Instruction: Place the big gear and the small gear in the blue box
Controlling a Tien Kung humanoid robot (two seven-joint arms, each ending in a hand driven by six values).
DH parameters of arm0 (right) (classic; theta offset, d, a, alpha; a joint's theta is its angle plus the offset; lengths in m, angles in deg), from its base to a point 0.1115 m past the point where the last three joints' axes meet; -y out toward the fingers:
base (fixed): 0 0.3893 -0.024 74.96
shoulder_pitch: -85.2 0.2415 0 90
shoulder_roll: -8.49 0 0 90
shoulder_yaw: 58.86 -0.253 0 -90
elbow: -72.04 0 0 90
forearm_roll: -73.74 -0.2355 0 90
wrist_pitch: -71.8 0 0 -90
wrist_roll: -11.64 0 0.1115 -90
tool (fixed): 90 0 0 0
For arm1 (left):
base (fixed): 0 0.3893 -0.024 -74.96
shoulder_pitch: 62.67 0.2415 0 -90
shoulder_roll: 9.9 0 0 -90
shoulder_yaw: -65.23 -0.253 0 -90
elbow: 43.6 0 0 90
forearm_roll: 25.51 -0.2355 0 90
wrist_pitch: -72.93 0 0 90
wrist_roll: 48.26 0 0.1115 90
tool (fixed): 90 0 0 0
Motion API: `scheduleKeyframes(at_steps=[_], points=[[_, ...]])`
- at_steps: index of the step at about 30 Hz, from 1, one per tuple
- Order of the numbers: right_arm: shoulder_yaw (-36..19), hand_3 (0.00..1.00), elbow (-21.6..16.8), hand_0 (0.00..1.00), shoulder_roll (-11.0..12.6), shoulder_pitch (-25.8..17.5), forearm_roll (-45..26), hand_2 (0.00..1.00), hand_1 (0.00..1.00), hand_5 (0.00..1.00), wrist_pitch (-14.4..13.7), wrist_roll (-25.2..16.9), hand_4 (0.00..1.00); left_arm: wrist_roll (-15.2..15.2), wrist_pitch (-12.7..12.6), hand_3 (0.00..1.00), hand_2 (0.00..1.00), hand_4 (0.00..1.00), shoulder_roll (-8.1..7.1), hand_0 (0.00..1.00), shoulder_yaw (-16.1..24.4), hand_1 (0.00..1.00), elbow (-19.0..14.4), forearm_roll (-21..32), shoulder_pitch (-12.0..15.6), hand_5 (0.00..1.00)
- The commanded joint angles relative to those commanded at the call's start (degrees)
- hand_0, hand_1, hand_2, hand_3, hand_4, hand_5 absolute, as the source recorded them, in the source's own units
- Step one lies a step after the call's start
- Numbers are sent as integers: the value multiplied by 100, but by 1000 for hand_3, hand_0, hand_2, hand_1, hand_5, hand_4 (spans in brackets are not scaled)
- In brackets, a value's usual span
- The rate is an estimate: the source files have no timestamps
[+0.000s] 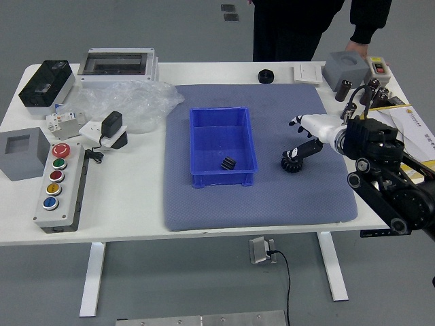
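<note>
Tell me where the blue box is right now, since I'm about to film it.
In the head view, the blue box sits on the blue-grey mat, left of the gear under the robot's right hand.

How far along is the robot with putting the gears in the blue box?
About half done, it seems. The small gear lies inside the blue box. Nothing looks firmly in hand: the right hand is open, its thumb reaching over the big gear. That gear sits on the mat outside the box, so picking and placing it remains.
</note>
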Motion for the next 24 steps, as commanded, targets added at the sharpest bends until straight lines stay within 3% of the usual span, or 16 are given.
scheduleKeyframes(at_steps=[24], points=[[429,811,106,736,-119,-4,242,782,710,440,165,90,768,3,6,781,821,522,-5,817,-7,821,0,-26,-1,139]])
